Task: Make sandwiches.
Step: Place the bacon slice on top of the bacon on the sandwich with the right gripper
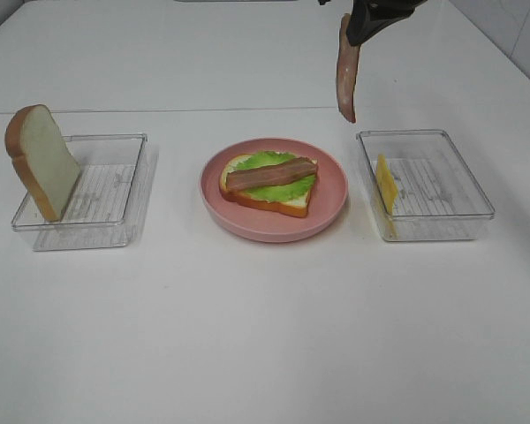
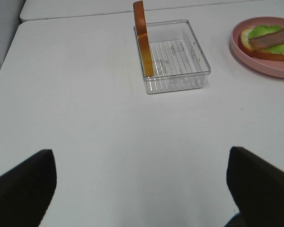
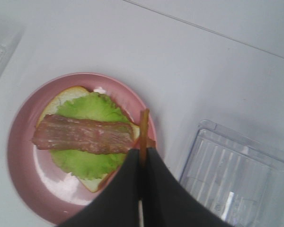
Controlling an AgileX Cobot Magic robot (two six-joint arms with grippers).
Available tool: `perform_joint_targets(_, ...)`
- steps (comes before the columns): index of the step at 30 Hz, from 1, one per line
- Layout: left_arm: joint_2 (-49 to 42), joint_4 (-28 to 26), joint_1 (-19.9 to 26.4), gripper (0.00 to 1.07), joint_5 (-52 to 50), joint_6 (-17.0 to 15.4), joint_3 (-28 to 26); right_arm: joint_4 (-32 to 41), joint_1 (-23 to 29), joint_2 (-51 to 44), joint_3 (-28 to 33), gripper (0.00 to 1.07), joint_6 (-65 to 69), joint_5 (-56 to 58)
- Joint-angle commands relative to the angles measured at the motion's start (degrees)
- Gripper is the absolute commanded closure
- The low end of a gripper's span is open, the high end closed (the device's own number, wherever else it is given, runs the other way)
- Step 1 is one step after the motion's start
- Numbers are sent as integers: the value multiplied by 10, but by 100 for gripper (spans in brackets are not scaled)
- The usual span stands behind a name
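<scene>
On the pink plate lies a bread slice topped with green lettuce and a bacon strip. High above the gap between the plate and the right tray, my right gripper is shut on a second bacon strip that hangs straight down. The right wrist view shows that strip edge-on between the shut fingers, over the plate's edge. My left gripper stands open and empty above bare table, well short of the left tray.
A bread slice stands on edge against the clear left tray. A yellow cheese square leans inside the clear right tray. The white table runs bare in front of all three.
</scene>
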Motion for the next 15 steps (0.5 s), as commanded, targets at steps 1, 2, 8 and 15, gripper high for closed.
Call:
perform_joint_targets(1, -7, -5, 1, 17, -3, 0, 1, 46, 6, 9, 0, 107, -15, 9)
perform_joint_targets(2, -7, -5, 1, 17, -3, 0, 1, 46, 6, 9, 0, 107, -15, 9)
perform_joint_targets(8, -7, -5, 1, 17, -3, 0, 1, 45, 53, 21, 3, 107, -24, 5)
perform_joint_targets(15, -7, -5, 1, 17, -3, 0, 1, 46, 129, 57, 3, 107, -33, -22)
